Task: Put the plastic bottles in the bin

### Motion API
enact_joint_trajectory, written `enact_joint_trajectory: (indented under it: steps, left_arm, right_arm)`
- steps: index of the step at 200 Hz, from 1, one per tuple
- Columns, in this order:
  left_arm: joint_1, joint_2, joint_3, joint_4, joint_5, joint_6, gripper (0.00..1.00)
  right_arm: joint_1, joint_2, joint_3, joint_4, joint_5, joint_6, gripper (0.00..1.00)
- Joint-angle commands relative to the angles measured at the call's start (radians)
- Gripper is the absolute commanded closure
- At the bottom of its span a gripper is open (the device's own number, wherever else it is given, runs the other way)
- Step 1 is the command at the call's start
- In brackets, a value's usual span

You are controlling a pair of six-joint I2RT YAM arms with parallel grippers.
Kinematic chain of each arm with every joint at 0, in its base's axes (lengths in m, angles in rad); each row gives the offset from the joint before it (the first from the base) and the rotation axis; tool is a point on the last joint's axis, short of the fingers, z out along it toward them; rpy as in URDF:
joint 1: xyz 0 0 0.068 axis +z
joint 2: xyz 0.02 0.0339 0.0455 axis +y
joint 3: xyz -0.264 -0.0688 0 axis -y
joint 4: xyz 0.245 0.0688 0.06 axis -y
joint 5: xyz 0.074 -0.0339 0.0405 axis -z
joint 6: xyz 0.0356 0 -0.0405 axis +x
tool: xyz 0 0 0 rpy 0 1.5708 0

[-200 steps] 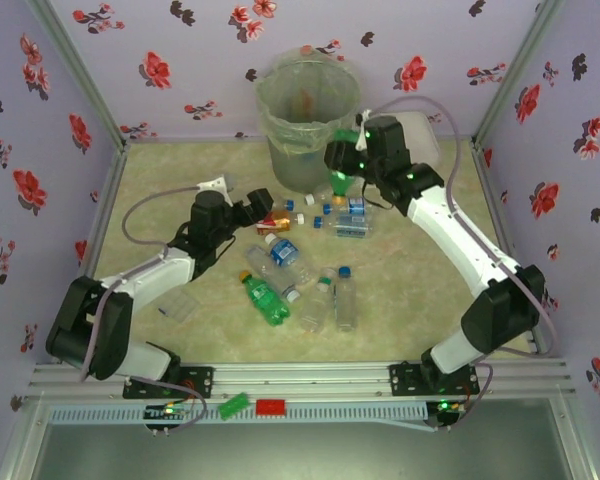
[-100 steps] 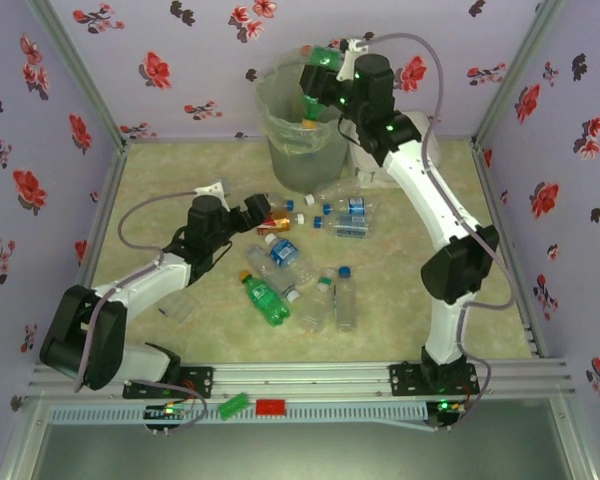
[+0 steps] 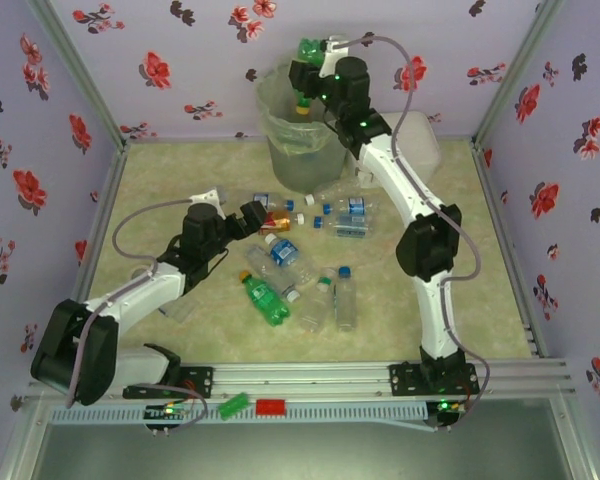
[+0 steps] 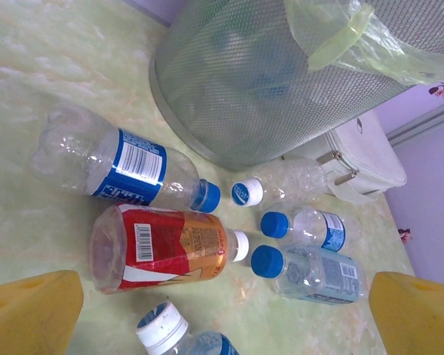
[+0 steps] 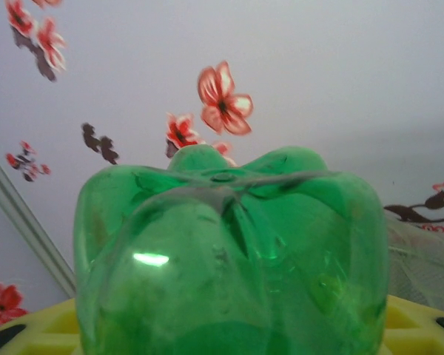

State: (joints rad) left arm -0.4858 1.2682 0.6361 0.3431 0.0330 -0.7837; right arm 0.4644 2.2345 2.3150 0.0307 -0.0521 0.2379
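My right gripper (image 3: 306, 78) is shut on a green bottle (image 3: 307, 52) with a yellow cap, held cap-down above the opening of the bin (image 3: 285, 150). The right wrist view looks at that green bottle's lobed base (image 5: 229, 251) between the yellow fingers (image 5: 418, 329). My left gripper (image 3: 256, 214) stands open low over the table. The red-orange labelled bottle (image 4: 163, 248) lies between and ahead of its fingers (image 4: 29, 314), untouched. Several clear blue-capped bottles (image 3: 348, 216) and another green bottle (image 3: 266, 299) lie scattered on the table.
A white square box (image 3: 422, 140) stands right of the bin, its corner (image 4: 362, 151) visible behind the mesh bin wall (image 4: 259, 89). A crushed clear bottle (image 3: 178, 306) lies by the left arm. Floral walls close the sides and back.
The right arm has lifted the green bottle from beside the bin's right side up over its opening. The left gripper has shifted slightly nearer the red-orange bottle.
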Motion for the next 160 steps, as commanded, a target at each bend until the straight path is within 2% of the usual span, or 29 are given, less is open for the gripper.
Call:
enact_joint_trajectory:
  steps: [1,36,54,63,92,137,160]
  left_arm:
    - [-0.013,-0.027,-0.016,-0.012,-0.019,-0.012,0.0]
    - [-0.023,-0.034,-0.039,0.008,-0.036,-0.029,0.0]
    - [-0.023,-0.042,-0.045,0.001,-0.039,-0.025,0.0]
    - [-0.022,-0.046,-0.045,-0.006,-0.043,-0.021,0.0]
    - [-0.022,-0.059,-0.04,-0.025,-0.055,-0.002,0.0]
    - [-0.024,-0.064,-0.029,-0.045,-0.066,0.015,0.0]
    - [-0.029,-0.066,-0.016,-0.076,-0.082,0.035,0.0]
  right_arm:
    - [-0.004,0.052,0.049,0.057,0.041,-0.034,0.55]
    - [-0.004,0.12,0.096,0.032,0.053,-0.037,0.52]
    - [-0.003,0.132,0.108,0.032,0.052,-0.029,0.44]
    - [-0.001,0.133,0.107,0.037,0.054,-0.029,0.36]
    - [0.002,0.122,0.116,0.031,0.062,-0.044,0.01]
    - [0.019,0.027,0.095,-0.009,0.08,-0.103,0.0]
    - [0.045,-0.083,-0.005,-0.026,0.124,-0.154,0.0]
